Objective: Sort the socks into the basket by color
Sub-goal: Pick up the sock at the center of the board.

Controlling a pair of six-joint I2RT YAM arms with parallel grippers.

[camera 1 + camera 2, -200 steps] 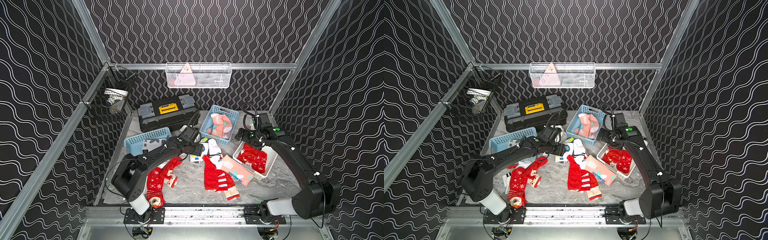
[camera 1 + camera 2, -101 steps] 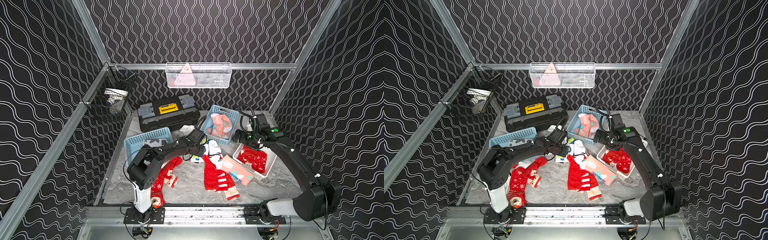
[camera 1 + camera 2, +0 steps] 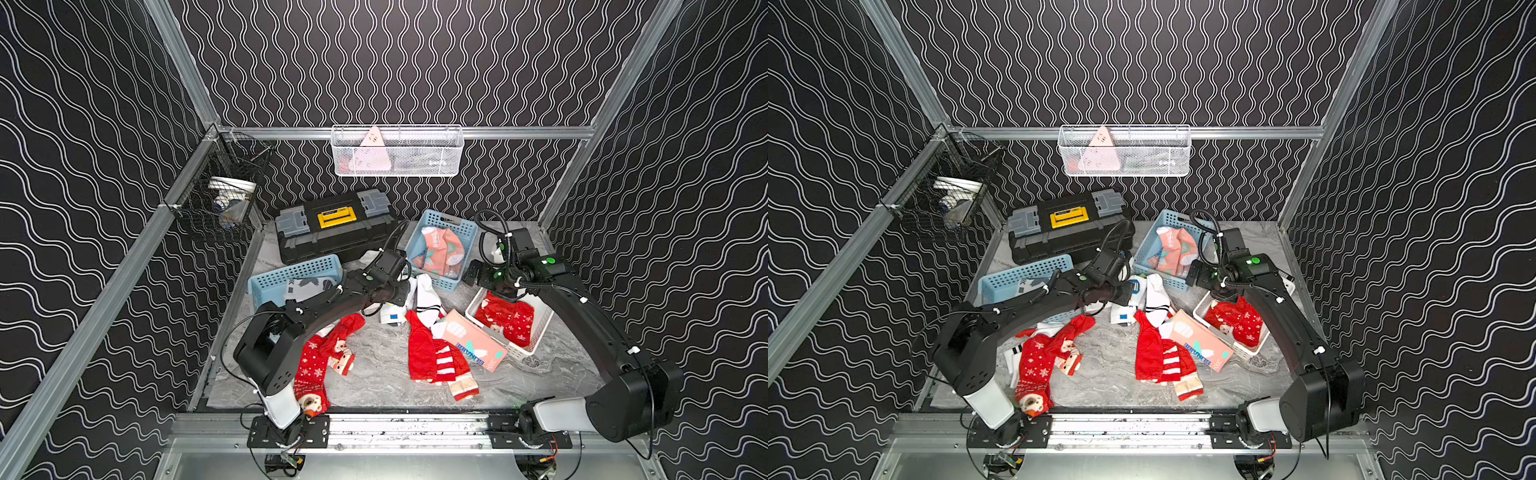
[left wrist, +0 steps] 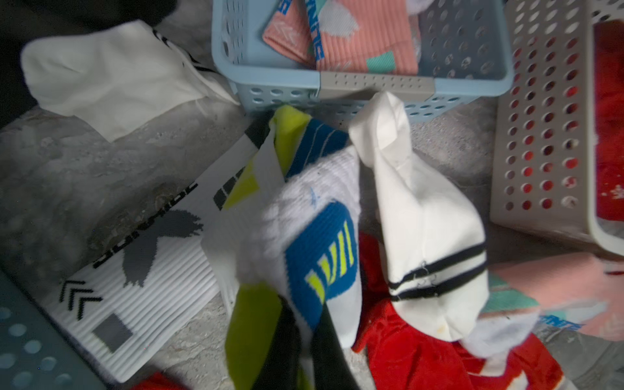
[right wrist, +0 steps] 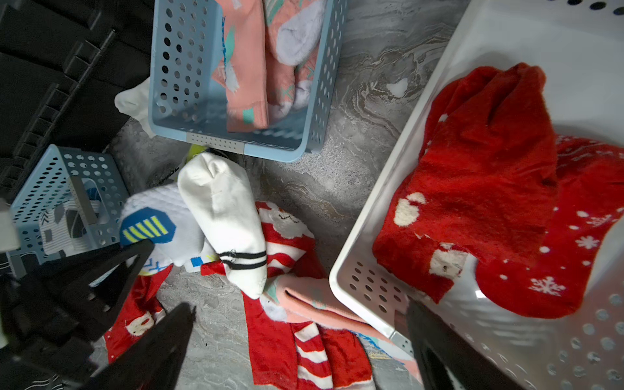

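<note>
Count, sorting baskets on the table: light-blue baskets (image 3: pixel 299 268) 2, white basket (image 5: pixel 366 287) 1.
On the walls: mesh basket (image 3: pixel 419 162) 1, black wire basket (image 3: pixel 216 212) 1.
Toolbox (image 3: pixel 332 237) 1.
Robot arms (image 3: pixel 582 307) 2.

Loose socks:
- White, at least 4: plain white sock (image 4: pixel 108 77), chevron-marked sock (image 4: pixel 145 270), blue-patched white sock (image 4: pixel 320 236), black-striped sock (image 4: pixel 429 219).
- Loose red socks (image 3: pixel 311 365): about 4, folds overlap.
- Loose pink sock (image 3: pixel 469 345): 1.

In the baskets:
- Binned pink socks (image 3: pixel 440 249): at least 2.
- Binned red socks (image 5: pixel 489 169): 2.
- Binned white socks (image 3: pixel 307 286): number unclear.

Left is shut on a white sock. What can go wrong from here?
1. The left gripper pinches the blue-patched white sock where the black-striped white sock leans on it; lifting may drag both.
2. The white-sock basket sits under the left arm, so the drop could snag its rim.
</note>
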